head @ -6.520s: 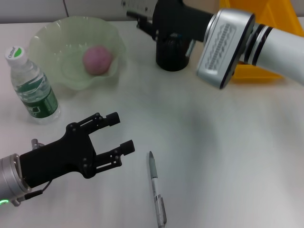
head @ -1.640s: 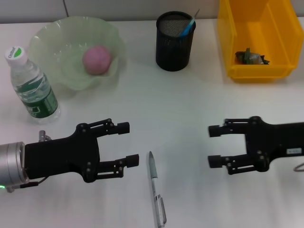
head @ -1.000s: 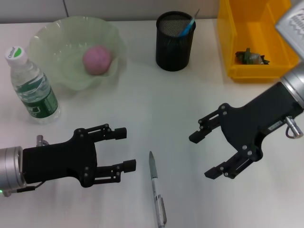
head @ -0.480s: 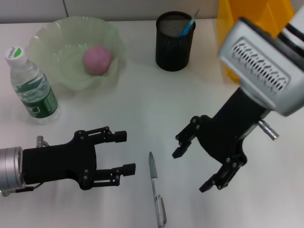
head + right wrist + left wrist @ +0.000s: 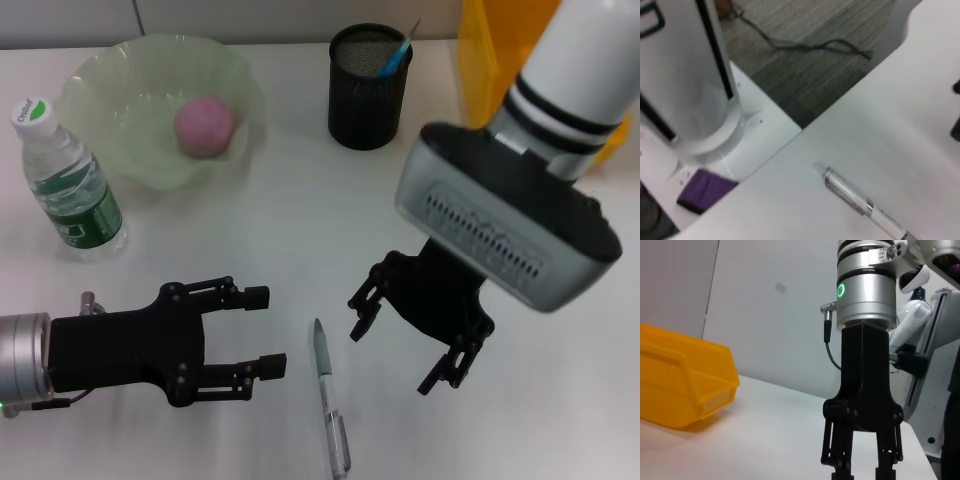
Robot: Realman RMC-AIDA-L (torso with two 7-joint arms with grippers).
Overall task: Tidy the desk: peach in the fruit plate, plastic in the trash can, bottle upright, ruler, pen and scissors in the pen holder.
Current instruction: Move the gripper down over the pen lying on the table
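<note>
The pen lay flat on the desk near its front edge, tip pointing toward the back, untouched. The right gripper hung just beside it on the right, fingers spread, pointed down, not yet over the barrel. The left gripper sat low just left of the pen, jaws spread and empty; it looked idle.

Step in hand, as I judged it: picking up the pen for the pen holder. The next move called for shifting the right gripper toward the left until it straddled the barrel, then lowering and closing. The pen was thin and flat on the desk, so the fingertips had to get nearly to the surface.

The rest looked done: peach in the fruit plate, bottle upright at far left, something blue already in the holder. The trash can was mostly hidden behind the right arm.
</note>
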